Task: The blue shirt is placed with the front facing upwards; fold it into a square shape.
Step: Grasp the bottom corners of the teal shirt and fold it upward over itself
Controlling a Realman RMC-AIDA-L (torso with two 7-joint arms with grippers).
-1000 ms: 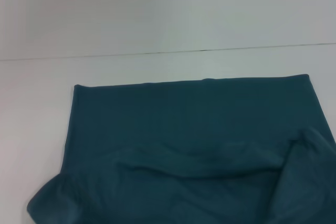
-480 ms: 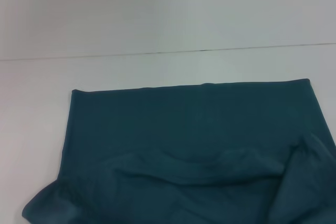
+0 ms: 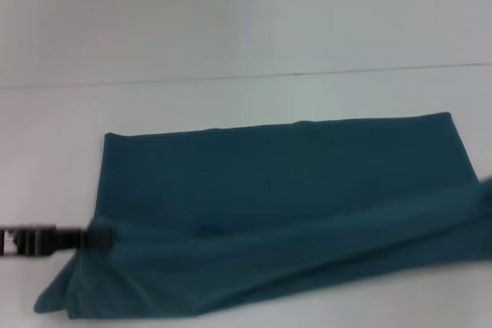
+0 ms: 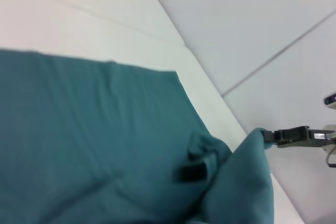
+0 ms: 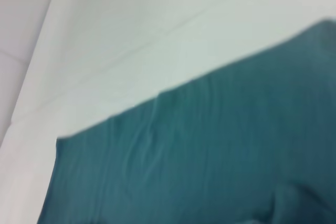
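Newly in view, the left gripper [image 3: 98, 237] is clamped on the blue shirt [image 3: 284, 190]; right gripper seen in the left wrist view.

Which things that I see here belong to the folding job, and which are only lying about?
Belong to the job:
shirt
left gripper, pinching the shirt's near left edge
right gripper, pinching a lifted corner on the other side

Only lying about:
none seen; the white table only carries the shirt

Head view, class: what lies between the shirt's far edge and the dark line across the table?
Nothing: in the head view only bare white table separates the blue shirt from that line.
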